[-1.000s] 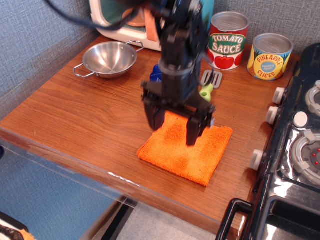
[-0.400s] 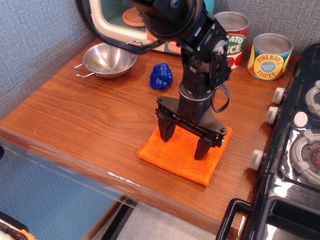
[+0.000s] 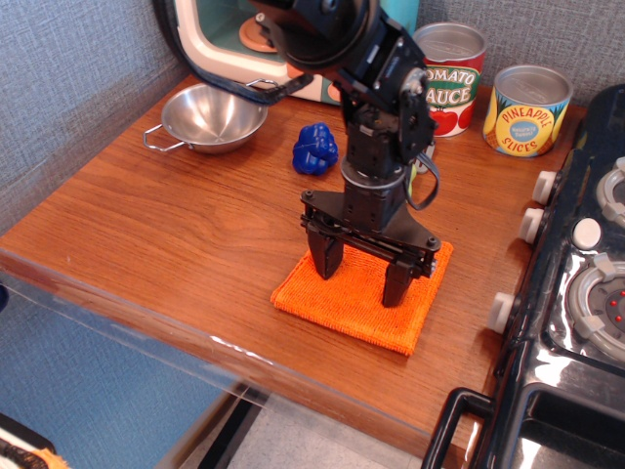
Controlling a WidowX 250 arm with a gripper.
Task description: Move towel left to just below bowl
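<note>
Since the towel [image 3: 363,299] sits flat at lower center of the frame, I've got my pincer [image 3: 362,274] spread wide, tips right down on the cloth, not clenched on anything yet. Bowl [image 3: 214,116] is way off at upper left, so I'm guessing a pinch comes first.

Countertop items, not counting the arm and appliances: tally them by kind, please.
Towels: 1, orange towel
Bowls: 1, steel bowl
Cans: 2, tomato sauce can, pineapple can
Blue objects: 1, blue object
Spatulas: 1, green-handled spatula
Total: 6
</note>
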